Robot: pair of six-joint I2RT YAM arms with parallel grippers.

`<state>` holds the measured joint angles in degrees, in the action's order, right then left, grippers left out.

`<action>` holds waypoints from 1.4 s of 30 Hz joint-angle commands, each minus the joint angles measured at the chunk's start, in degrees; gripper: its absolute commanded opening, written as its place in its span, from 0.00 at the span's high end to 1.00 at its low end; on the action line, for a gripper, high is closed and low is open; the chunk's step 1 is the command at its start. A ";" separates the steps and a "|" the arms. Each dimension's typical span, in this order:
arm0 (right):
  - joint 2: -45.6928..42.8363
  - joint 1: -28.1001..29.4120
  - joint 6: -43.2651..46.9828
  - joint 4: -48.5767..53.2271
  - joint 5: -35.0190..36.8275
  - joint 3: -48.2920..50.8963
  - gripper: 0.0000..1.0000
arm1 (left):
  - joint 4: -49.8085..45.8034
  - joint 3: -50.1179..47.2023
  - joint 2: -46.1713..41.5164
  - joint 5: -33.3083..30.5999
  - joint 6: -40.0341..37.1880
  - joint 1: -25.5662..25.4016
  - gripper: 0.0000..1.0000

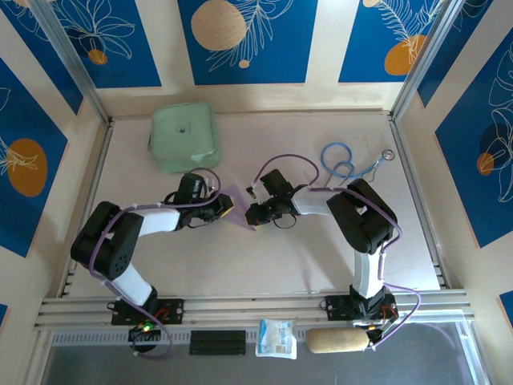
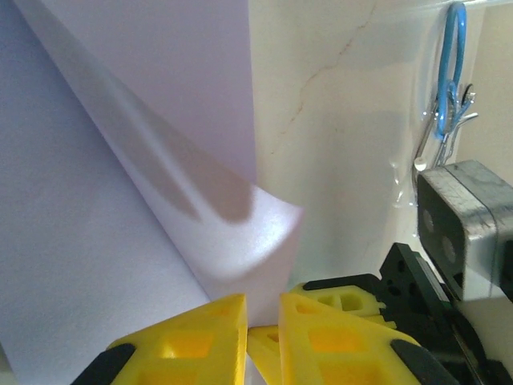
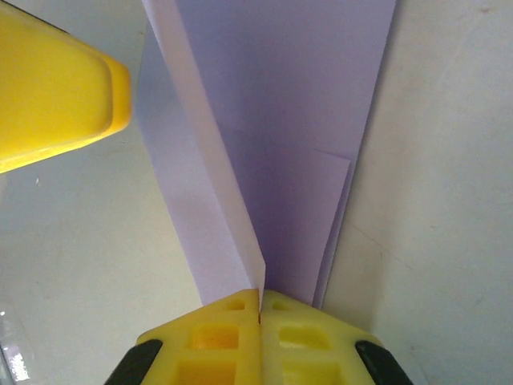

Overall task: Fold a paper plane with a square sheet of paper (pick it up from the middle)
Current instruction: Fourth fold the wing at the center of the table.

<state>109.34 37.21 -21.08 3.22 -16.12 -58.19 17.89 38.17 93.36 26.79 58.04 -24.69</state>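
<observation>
Paper plane, half-folded and centred on the table, is clamped by the right gripper at 3 o'clock; the left gripper, nearly closed around the curled flap at 9 o'clock, should crease it squarely.

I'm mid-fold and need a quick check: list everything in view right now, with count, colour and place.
partly folded thin sheet of paper: 1, pale lilac, centre of the table, between the two grippers
rounded square pouch: 1, mint green, far left of the table
looped cord with a metal ring: 1, blue, far right of the table
small packet: 1, white and blue, below the table's near edge
cylindrical roll: 1, tan, right of the packet
left gripper: 1, yellow fingers, nearly together at a curled flap of the paper; grip unclear
right gripper: 1, yellow fingers, shut on the paper's raised fold
</observation>
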 commanded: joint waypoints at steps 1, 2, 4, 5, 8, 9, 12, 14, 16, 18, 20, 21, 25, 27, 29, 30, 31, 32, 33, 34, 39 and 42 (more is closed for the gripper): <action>1.61 -0.59 -1.02 2.47 -2.73 -0.81 0.95 | 4.21 -0.04 0.51 2.76 -0.67 -0.62 0.83; 1.66 -0.56 -1.08 2.41 -2.94 -0.78 0.95 | 4.77 0.29 1.13 3.13 -0.57 -0.67 0.83; 1.75 -0.73 -1.32 2.33 -3.08 -0.74 0.95 | 4.87 1.23 2.45 3.94 -0.41 -0.83 0.84; 1.75 -0.85 -1.41 2.15 -3.17 -0.66 0.95 | 4.87 1.72 3.23 4.30 -0.39 -0.89 0.84; 1.73 -1.09 -1.61 2.09 -3.22 -0.52 0.95 | 5.36 2.62 4.82 4.77 -0.08 -1.15 0.84; 1.62 -1.16 -1.68 2.05 -3.22 -0.43 0.95 | 5.40 2.85 5.11 4.93 0.02 -1.15 0.85; 1.73 -1.18 -1.64 1.92 -3.13 -0.34 0.95 | 5.97 3.68 6.39 5.47 0.30 -1.26 0.85; 1.83 -1.23 -1.61 1.96 -3.13 -0.28 0.94 | 6.52 4.31 7.36 5.88 0.58 -1.41 0.85; 1.88 -1.26 -1.71 1.92 -3.05 -0.25 0.94 | 6.76 4.93 8.26 6.15 0.96 -1.48 0.85; 1.91 -1.28 -1.65 2.03 -2.96 -0.17 0.93 | 6.88 5.54 9.00 6.25 1.10 -1.59 0.85; 1.78 -1.34 -1.77 2.00 -2.80 -0.03 0.92 | 6.90 5.93 9.64 6.25 1.11 -1.57 0.85; 1.80 -1.34 -1.85 1.88 -2.86 0.01 0.91 | 6.91 6.16 9.86 6.34 1.11 -1.59 0.85; 1.67 -1.60 -2.15 1.62 -2.75 0.45 0.90 | 6.98 6.82 10.68 6.53 0.89 -1.59 0.85; 1.67 -1.70 -2.31 1.46 -2.78 0.54 0.89 | 6.90 7.24 11.17 6.77 0.85 -1.60 0.85; 1.62 -1.77 -2.56 1.43 -2.79 0.70 0.88 | 7.07 7.43 11.53 6.85 0.86 -1.60 0.85; 1.67 -1.79 -2.67 1.35 -2.86 0.71 0.87 | 7.03 7.61 11.76 6.88 0.89 -1.65 0.85; 1.60 -1.83 -2.83 1.35 -2.86 0.80 0.87 | 7.06 7.79 11.92 6.96 0.85 -1.67 0.85; 1.66 -1.83 -2.89 1.38 -2.95 0.80 0.87 | 7.07 7.91 12.10 7.19 0.76 -1.68 0.85; 1.67 -1.96 -3.14 1.34 -3.04 0.85 0.87 | 7.07 8.13 12.34 7.37 0.76 -1.64 0.85; 1.67 -1.92 -3.31 1.19 -3.22 0.90 0.86 | 7.21 8.31 12.52 7.52 0.76 -1.68 0.85; 1.67 -2.36 -4.33 0.97 -3.57 0.98 0.84 | 7.59 8.78 13.33 8.22 0.89 -1.68 0.85; 1.74 -2.52 -4.97 0.69 -3.74 1.15 0.84 | 7.58 9.24 13.69 8.59 0.70 -1.68 0.85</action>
<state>110.02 35.35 -24.99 3.03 -19.62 -58.30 24.53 45.89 105.95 33.54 58.67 -25.80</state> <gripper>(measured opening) 0.158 0.148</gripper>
